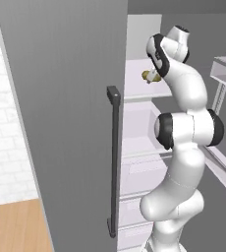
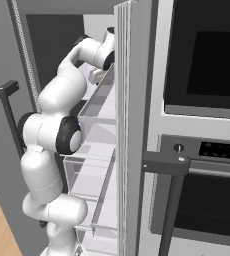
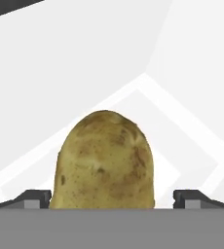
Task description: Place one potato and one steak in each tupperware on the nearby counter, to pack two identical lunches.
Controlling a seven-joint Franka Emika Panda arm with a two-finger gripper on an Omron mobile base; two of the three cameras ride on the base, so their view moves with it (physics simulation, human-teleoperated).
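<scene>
A brown, speckled potato lies on a white fridge shelf, right in front of the hand. My gripper is open, with one dark fingertip at the potato's left side and the other standing apart on its right. In the left base view the potato shows on the upper shelf, just beside the hand at the end of my raised arm. The steak, the tupperware and the counter are out of view.
The open grey fridge door with its dark vertical handle stands to my left. The other door, with clear shelf bins, is close on my right. Beyond it is a wall oven. White fridge drawers lie below.
</scene>
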